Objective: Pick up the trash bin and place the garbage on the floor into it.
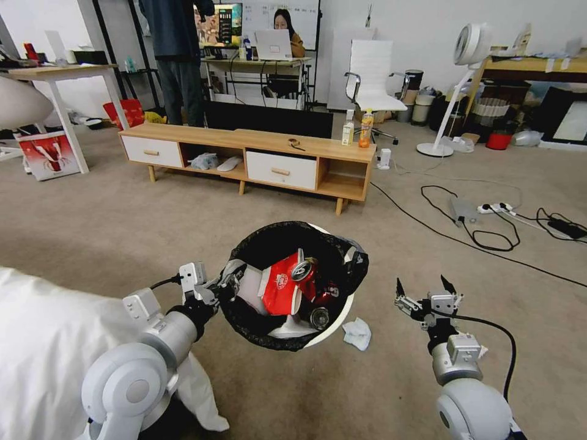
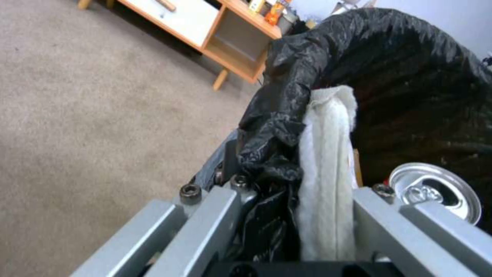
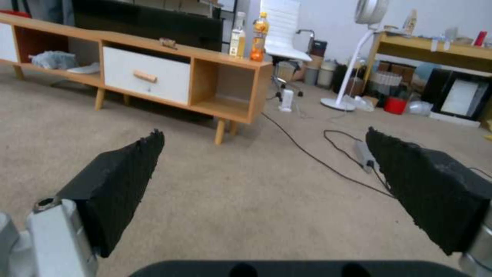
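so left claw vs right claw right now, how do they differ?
Left claw is shut on the trash bin rim, holding it tilted above the floor; right claw is open and empty. Left sits against the bin; right hangs apart, beside the tissue. Both are held low in front.

Premises: an office or lab workroom, partly staged as a living room. Beige carpet runs throughout, crossed by black cables and a power strip. A low wooden TV cabinet with white drawers stands mid-room, carrying two drink bottles. Behind it a person works at a laptop before a whiteboard. A white office chair, a standing fan and cluttered side benches line the walls.
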Robot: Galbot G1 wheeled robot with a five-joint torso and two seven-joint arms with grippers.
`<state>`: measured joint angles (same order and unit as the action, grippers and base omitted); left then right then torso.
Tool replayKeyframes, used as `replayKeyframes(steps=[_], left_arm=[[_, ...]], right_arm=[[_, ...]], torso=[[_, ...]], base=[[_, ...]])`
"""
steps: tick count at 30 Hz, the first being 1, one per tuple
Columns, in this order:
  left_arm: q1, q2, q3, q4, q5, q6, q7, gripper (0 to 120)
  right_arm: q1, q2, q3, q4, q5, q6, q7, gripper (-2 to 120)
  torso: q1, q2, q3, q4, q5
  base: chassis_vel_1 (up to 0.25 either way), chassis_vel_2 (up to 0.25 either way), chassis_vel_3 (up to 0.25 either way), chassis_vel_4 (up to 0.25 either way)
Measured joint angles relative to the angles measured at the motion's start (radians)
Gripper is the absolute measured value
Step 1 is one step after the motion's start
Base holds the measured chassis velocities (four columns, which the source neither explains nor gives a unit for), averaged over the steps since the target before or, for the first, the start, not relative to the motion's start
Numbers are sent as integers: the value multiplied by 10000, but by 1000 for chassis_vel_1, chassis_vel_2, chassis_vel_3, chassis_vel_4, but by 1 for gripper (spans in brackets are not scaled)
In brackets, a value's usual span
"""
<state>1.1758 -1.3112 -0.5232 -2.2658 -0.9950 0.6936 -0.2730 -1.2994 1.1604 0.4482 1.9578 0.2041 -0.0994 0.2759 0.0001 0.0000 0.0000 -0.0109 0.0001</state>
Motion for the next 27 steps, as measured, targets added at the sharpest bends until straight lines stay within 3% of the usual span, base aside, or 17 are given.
replayKeyframes(steps=[6,27], left_arm=[[18,-4,0,-25,31,10,21,7],[36,-43,-51,-69,57,42,23,7]], right_arm=[[-2,-10,-4,-14,-1,85,-39,100],[15,61,-64,-63,-21,163,-127,100]], torso=[[1,0,1,0,0],[0,0,0,0,-1]], base=[[-105,89,92,-87],[-16,-18,-17,-16]])
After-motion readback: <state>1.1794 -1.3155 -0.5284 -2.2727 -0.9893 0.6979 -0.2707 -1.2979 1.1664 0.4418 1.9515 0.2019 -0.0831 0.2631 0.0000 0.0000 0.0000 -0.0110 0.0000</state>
